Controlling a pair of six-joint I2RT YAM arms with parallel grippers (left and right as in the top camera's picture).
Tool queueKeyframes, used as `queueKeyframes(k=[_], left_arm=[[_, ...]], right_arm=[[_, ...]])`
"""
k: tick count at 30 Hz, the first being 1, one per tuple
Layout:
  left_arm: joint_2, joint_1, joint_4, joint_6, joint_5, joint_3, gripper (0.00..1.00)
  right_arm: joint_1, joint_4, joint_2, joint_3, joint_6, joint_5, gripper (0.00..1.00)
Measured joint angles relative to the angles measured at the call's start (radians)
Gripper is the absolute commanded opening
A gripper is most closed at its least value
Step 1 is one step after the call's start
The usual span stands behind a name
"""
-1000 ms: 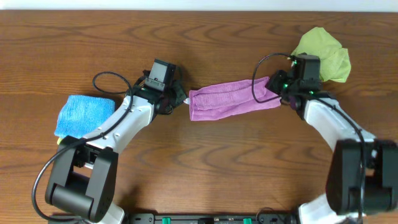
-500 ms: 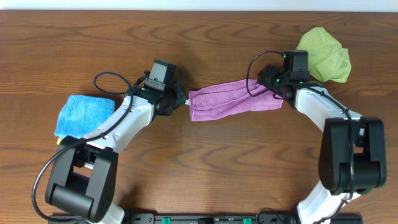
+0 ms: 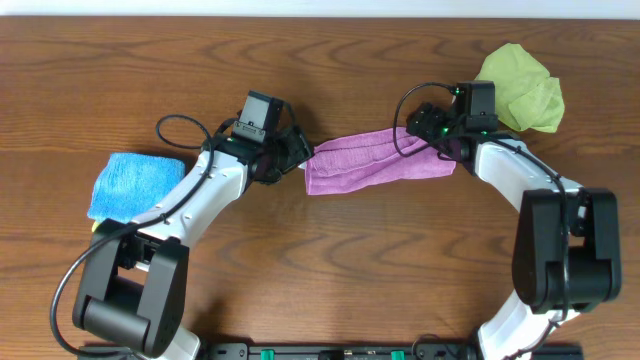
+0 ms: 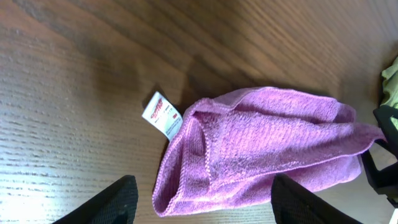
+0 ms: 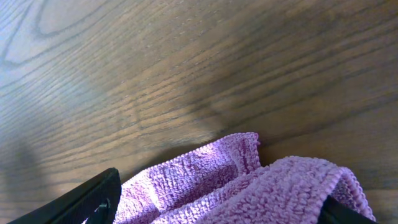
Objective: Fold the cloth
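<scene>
The brown wood-grain table (image 3: 330, 260) carries several cloths. Nearest to me, on the left, a blue cloth (image 3: 135, 183) lies folded into a small pad. Beyond it, about the middle of the table, is the purple cloth (image 3: 375, 160). It is a nubby terry piece drawn out into a long band running left to right, its right end a little farther away than its left. It lies flat on the table, doubled along its length. At the left end the hemmed edges sit in layers, and a white tag (image 4: 163, 115) with red print sticks out onto the wood. The right end is bunched and rumpled.

My left end effector (image 4: 205, 199) sits at the band's left end, spread wide, the cloth lying between its dark fingers (image 4: 118, 200) without being pinched. My right end effector (image 5: 217, 205) is over the right end, also spread wide, the purple pile heaped between its fingers. Farthest off, at the far right, a green cloth (image 3: 520, 85) lies crumpled.
</scene>
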State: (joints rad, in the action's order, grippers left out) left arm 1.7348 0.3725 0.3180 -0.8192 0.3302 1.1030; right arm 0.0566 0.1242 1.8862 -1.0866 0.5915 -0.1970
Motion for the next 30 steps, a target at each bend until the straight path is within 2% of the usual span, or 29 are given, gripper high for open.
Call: queueKeyframes(k=[8, 14, 20, 30], left_arm=[[0.006, 0.061, -0.024, -0.047, -0.005, 0.0, 0.69], [0.087, 0.085, -0.061, -0.127, 0.005, 0.001, 0.66], [0.147, 0.085, -0.109, -0.155, 0.021, 0.001, 0.66], [0.149, 0.087, -0.188, -0.173, 0.026, 0.001, 0.65]], right_arm=[[0.0, 0.001, 0.0, 0.0, 0.0, -0.01, 0.79], [0.0, 0.021, 0.0, -0.001, 0.0, -0.013, 0.78], [0.0, 0.033, 0.0, -0.001, 0.0, -0.013, 0.77], [0.0, 0.04, 0.0, -0.001, 0.0, -0.013, 0.74]])
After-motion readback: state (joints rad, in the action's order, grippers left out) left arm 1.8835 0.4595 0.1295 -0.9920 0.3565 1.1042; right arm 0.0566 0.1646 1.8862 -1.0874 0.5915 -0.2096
